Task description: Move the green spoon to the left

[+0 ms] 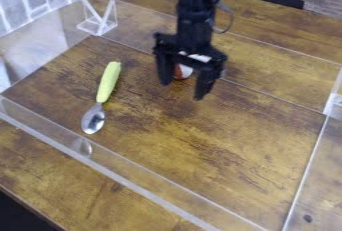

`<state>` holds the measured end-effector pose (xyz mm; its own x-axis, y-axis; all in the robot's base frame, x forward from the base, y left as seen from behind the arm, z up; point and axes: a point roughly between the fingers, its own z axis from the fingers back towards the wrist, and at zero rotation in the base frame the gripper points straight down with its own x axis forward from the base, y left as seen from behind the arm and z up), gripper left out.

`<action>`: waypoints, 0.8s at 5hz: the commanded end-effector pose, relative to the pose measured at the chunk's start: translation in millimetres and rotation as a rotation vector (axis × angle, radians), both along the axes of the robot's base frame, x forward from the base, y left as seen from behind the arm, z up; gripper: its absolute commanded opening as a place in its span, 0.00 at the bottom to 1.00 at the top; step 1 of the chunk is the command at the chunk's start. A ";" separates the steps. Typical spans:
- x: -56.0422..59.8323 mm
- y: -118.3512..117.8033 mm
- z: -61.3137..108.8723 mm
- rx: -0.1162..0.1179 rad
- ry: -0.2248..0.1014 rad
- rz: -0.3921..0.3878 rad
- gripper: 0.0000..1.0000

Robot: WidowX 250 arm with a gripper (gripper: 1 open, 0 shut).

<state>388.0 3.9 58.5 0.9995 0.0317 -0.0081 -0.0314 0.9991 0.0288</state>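
Observation:
The green spoon [102, 93] lies flat on the wooden table at the left, yellow-green handle pointing away and silver bowl toward the near edge. My gripper [185, 83] hangs pointing straight down over the middle of the table, to the right of the spoon and well apart from it. Its two black fingers [206, 81] stand wide apart with nothing between them, so it is open. A red-brown capped toy mushroom [175, 73] lies just behind the gripper, mostly hidden by the fingers.
A clear plastic wall [147, 190] runs along the near side of the work area, with another at the right [310, 175]. A small clear plastic stand [95, 17] sits at the back left.

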 end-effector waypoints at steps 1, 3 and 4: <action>-8.6 39.6 48.5 0.017 -0.153 0.085 1.00; -22.3 86.0 44.3 0.023 -0.211 0.207 1.00; -24.0 92.4 34.2 0.019 -0.207 0.241 1.00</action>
